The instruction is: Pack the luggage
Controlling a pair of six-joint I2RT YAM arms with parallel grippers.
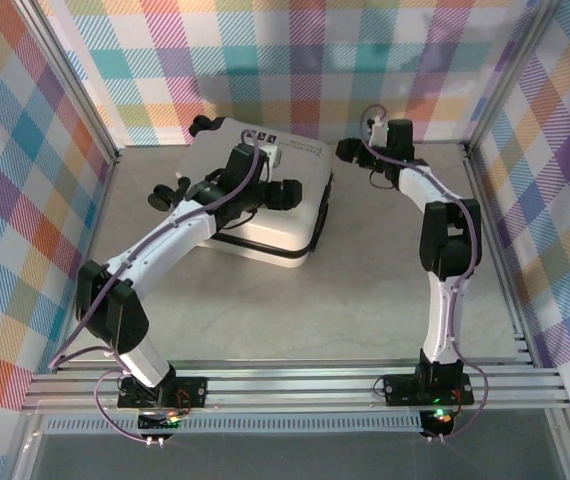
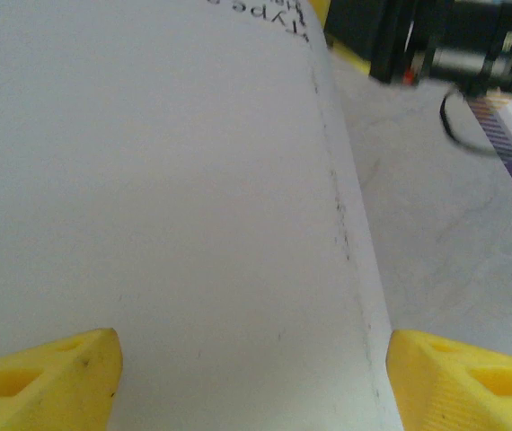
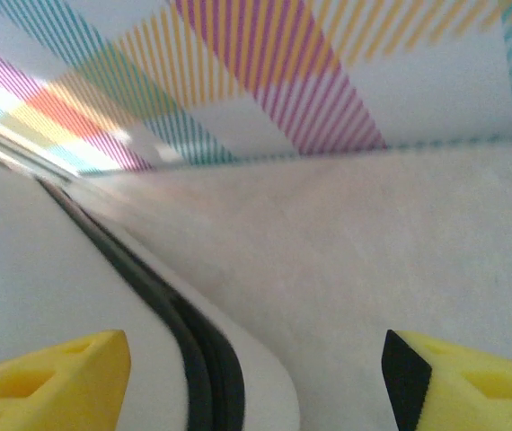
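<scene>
the luggage [image 1: 265, 215] lay flat and shut toward the far edge of the table [image 1: 385, 300], left of centre. its white shell looked hard, smooth and probably slippery, with rounded corners and a black seam [image 3: 193, 350] running round its side. it seemed stiff enough to push and too broad to pinch across the lid, so an edge at the seam seemed the better hold. the left gripper [image 2: 254, 346] hung just over the lid, fingers wide, holding nothing. the right gripper [image 3: 256, 346] sat beside the luggage's far right corner, fingers likewise wide and empty.

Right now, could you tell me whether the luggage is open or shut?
Shut: the luggage lies flat, shells closed along the dark seam.
</scene>
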